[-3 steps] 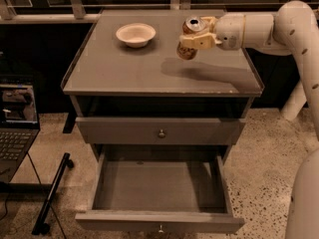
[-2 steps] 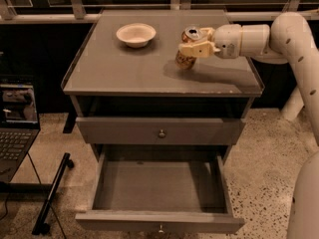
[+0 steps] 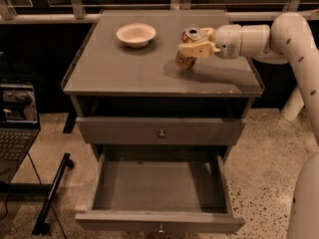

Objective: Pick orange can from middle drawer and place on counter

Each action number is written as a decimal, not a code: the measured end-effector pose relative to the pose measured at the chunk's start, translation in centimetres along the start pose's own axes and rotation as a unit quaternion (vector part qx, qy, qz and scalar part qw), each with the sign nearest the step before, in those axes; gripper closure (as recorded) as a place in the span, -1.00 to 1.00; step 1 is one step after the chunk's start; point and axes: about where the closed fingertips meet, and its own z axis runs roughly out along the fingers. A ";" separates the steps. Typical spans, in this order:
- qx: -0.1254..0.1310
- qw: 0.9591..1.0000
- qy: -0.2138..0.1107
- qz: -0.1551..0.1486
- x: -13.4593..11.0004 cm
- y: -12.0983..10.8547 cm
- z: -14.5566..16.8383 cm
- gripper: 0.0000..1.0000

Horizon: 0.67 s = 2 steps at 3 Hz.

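Observation:
The orange can (image 3: 187, 53) is tilted, with its silver lid pointing up and back. It is over the right half of the counter (image 3: 149, 73), and its base is at or just above the surface. My gripper (image 3: 195, 48) reaches in from the right and is opening on the can, with its cream fingers (image 3: 198, 49) around the can's middle. The middle drawer (image 3: 159, 185) is pulled fully open below and is empty. Its knob (image 3: 160, 228) is on the front panel.
A white bowl (image 3: 136, 34) sits on the counter's back left. A closed drawer with a knob (image 3: 161, 132) is above the open one. My white arm (image 3: 294, 39) curves down the right side. A laptop (image 3: 15, 128) and a black stand leg (image 3: 52, 193) are at left.
My gripper has moved the orange can a little left and down towards the counter's surface. The bowl and drawers have not moved.

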 end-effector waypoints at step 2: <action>0.000 1.000 0.000 0.000 0.0 0.0 0.0 -0.28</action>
